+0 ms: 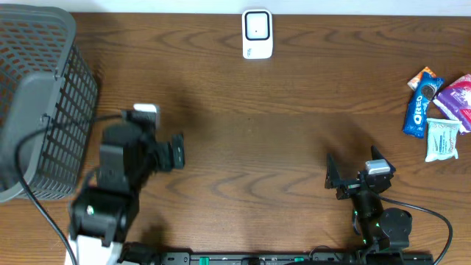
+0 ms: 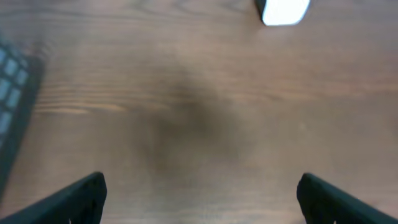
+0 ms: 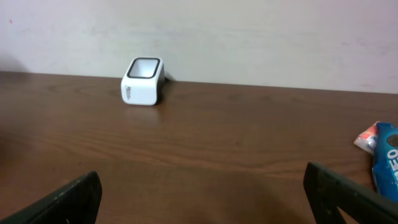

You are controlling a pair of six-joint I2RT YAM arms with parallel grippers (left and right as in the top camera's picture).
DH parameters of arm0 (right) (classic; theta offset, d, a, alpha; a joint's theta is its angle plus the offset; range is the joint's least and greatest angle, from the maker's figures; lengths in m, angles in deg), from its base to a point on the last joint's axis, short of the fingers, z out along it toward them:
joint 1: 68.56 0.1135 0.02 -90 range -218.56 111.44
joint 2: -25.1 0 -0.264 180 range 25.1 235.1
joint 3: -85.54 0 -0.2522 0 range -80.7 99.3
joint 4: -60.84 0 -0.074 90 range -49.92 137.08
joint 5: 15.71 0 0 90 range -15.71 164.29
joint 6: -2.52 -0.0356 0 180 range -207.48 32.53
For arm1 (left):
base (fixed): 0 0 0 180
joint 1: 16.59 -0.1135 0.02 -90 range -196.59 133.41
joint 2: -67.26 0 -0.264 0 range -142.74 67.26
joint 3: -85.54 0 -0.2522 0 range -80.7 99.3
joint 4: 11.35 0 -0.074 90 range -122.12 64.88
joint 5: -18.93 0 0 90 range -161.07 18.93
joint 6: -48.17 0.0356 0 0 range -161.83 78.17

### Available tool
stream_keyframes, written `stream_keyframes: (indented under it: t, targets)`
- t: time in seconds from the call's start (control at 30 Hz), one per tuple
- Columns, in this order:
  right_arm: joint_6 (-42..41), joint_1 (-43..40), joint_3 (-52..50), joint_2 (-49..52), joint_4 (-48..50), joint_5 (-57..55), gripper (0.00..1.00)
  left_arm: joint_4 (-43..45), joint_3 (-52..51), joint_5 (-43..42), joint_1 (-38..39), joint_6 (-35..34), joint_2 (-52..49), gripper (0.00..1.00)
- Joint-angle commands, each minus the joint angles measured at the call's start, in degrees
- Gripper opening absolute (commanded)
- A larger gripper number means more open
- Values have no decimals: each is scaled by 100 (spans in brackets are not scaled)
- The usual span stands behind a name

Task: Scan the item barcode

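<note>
Overhead, my left end effector [image 1: 179, 152] and right end effector [image 1: 333, 177] both hang over the tabletop [image 1: 250, 132], jaws spread wide and holding nothing. The white scanner [image 1: 257, 33] stands at 12 o'clock, near the far edge. The Oreo pack [image 1: 419, 110] lies at 3 o'clock, just beside a purple packet [image 1: 458, 96] and a white packet [image 1: 442, 140]. A grey basket [image 1: 37, 96] sits at 9 o'clock.

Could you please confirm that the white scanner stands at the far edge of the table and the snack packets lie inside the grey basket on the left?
Not quite: the overhead view shows the snack packets lying on the table at the right, not inside the grey basket on the left. The white scanner does stand at the table's far edge.
</note>
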Motion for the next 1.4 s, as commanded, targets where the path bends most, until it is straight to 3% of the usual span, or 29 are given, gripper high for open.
stream_keyframes:
  t: [0.0, 0.23, 0.57, 0.97, 1.2, 1.37]
  targets:
    - [22, 76, -2, -39, -20, 52, 99, 310, -730, -328, -17, 538, 612, 98]
    - [22, 76, -2, -39, -22, 52, 99, 868, -2035, -304, -24, 669, 2201, 98]
    - [20, 76, -2, -39, -20, 52, 99, 879, -2872, -308, -179, 789, 3807, 97]
    - [22, 76, -2, -39, -20, 52, 99, 2601, -3648, -310, -503, 695, 4356, 98]
    - [22, 76, -2, -39, -20, 52, 99, 3740, -4306, -308, -758, 210, 4470, 98]
    - [22, 76, -2, -39, -20, 52, 99, 3781, -4304, -308, -920, 186, 4470, 98]
